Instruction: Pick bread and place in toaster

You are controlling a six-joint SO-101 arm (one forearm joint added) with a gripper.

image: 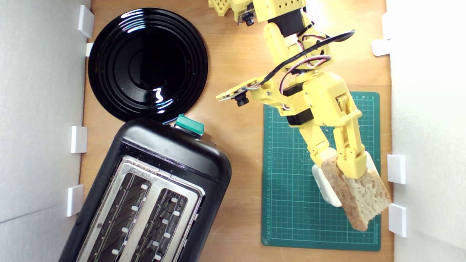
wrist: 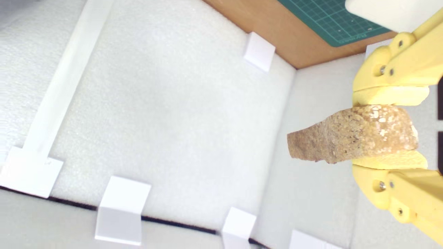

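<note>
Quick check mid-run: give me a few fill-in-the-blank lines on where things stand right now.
1. The pincer is shut on the ____.
2. The bread hangs over the ____ mat.
3. Both slots of the toaster are ____.
4. The plate beside the toaster is ____ in colour.

Missing words: bread; green; empty; black

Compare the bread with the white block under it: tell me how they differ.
The bread is a rough half-oval slice with pale holey crumb and brown crust; the white block is smooth, plain white and rounded-square. The bread is clamped in the gripper and tilted on its edge, while the white block lies flat on the green mat. The block sits by the middle of the mat's right side in the exterior view, and the bread is held above the mat.
</note>
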